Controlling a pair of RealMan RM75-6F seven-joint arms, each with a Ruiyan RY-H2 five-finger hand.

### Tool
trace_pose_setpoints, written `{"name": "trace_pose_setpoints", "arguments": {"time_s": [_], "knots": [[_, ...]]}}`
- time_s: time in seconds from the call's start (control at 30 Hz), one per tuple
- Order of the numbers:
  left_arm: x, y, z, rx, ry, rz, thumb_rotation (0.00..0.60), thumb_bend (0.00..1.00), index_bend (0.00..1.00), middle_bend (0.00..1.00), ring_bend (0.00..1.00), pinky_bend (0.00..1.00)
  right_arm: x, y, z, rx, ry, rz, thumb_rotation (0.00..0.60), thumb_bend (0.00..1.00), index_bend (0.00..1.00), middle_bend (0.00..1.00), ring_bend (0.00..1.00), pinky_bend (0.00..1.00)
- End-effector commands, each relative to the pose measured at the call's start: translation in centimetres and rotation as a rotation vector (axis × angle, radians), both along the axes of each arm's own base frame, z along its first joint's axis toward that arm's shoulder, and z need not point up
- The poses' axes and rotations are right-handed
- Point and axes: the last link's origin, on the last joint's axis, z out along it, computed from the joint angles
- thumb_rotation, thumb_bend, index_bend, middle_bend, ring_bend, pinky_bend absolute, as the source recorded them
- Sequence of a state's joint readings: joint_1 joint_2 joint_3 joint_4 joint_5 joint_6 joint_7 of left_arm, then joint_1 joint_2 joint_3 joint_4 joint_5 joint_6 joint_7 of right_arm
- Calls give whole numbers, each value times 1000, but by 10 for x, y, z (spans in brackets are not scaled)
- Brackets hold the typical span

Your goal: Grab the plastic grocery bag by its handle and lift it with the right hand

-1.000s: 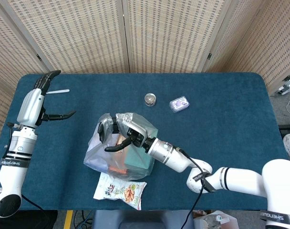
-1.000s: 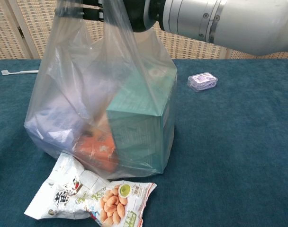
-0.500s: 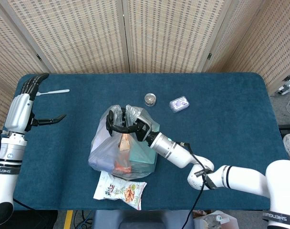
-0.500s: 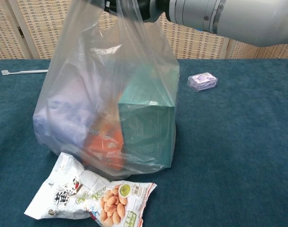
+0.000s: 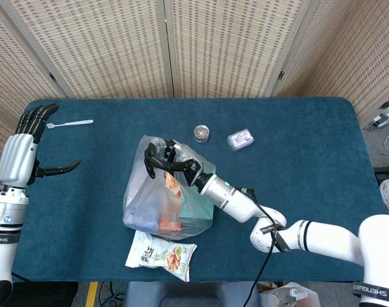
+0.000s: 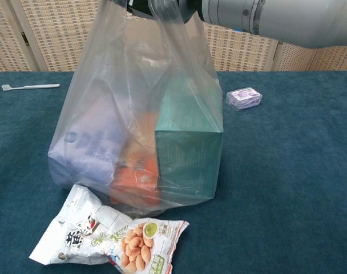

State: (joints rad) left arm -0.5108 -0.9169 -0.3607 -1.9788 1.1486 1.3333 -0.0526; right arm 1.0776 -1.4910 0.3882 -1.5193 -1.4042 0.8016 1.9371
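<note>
The right hand (image 5: 164, 160) grips the handle (image 6: 162, 12) of the plastic grocery bag (image 5: 166, 198), its dark fingers curled through the gathered plastic at the top. The bag hangs stretched upward from that grip near the middle of the blue worktop (image 5: 309, 166). In the chest view its bottom looks level with the cloth, though whether it touches or has just cleared the surface I cannot tell.

Through the clear plastic three things show: a teal box (image 6: 188, 154) standing upright on the right side, an orange packet (image 6: 136, 177) beside it in the middle, and a pale bluish pack (image 6: 88, 145) on the left (its print is too blurred to read).

A snack packet (image 6: 108, 237) with pictured nuts lies flat on the worktop just in front of the bag, its upper edge touching or tucked under the bag's base.

Behind the bag, well apart from it, sit a small round jar (image 5: 201, 132) and a small clear case (image 5: 240, 139) with purple contents. A white toothbrush (image 5: 70, 123) lies near the far left corner.

The left hand (image 5: 18, 153) is raised at the left edge of the worktop, empty, with fingers extended and the thumb sticking out to the side.
</note>
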Motion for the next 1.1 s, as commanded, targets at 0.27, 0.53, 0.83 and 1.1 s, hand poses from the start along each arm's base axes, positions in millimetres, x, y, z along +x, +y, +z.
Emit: {"name": "trace_pose_setpoints", "arguments": {"time_s": [0.27,0.53,0.83,1.1], "knots": [[-3,-3,4,7,-13,5,600,0,100,74,0,0,20,1,9,67,-103,-32,600,361,675,693,627,779],[-6,-6,3,17,0,4,600,0,99,74,0,0,42,-1,22,73,-121,-34,600,432,733,736,681,833],[-9,-10,-2,17,12,4,600,0,100,74,0,0,72,7,45,61,-161,24,600,451,748,750,697,851],[-17,-9,-4,19,37,23,600,0,99,74,0,0,84,12,68,34,-201,50,600,452,763,761,706,857]]}}
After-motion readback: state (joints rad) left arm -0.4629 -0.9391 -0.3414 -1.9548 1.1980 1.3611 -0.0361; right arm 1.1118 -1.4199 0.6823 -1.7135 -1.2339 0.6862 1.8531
